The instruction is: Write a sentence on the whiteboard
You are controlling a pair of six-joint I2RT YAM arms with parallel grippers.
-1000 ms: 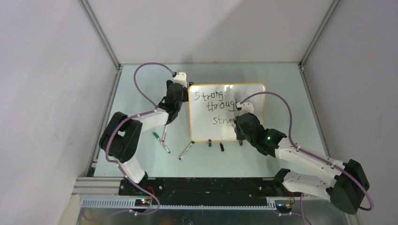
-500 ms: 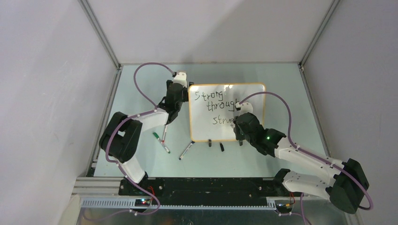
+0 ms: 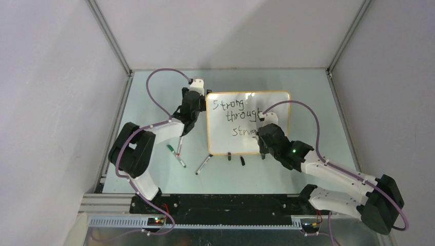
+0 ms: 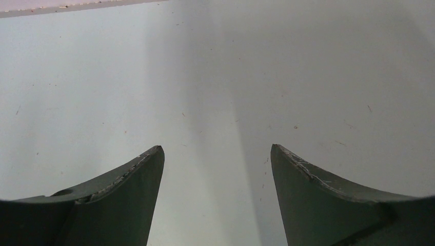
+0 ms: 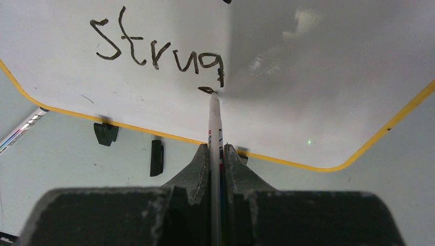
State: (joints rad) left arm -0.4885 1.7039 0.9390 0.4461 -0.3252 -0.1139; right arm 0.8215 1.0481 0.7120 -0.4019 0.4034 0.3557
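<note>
nothing has visibly moved since a second ago: both arms and the board sit as they did.

item 1, nearest: right end effector (image 5: 216,147), pressed together on a white marker (image 5: 213,115). the marker's long axis runs straight out from the fingers toward the board, and its tip touches the surface.

item 2: loose pen (image 3: 179,160) and a second pen (image 3: 203,165), lying on the table (image 3: 154,97) off the board's near left corner, apart from both arms.

item 3: whiteboard (image 5: 318,61), orange-rimmed, lying on the table ahead of the right arm. sentence (image 5: 159,48): the third line reads "strug" in the wrist view, and the tip rests just under the "g". bare board lies to the right of the tip, so the line most likely carries on that way. the right arm is the nearer one and already on the spot.

item 4, farthest: left end effector (image 4: 217,154), spread wide with nothing between. it hangs over bare table beside the board's far left corner.
</note>
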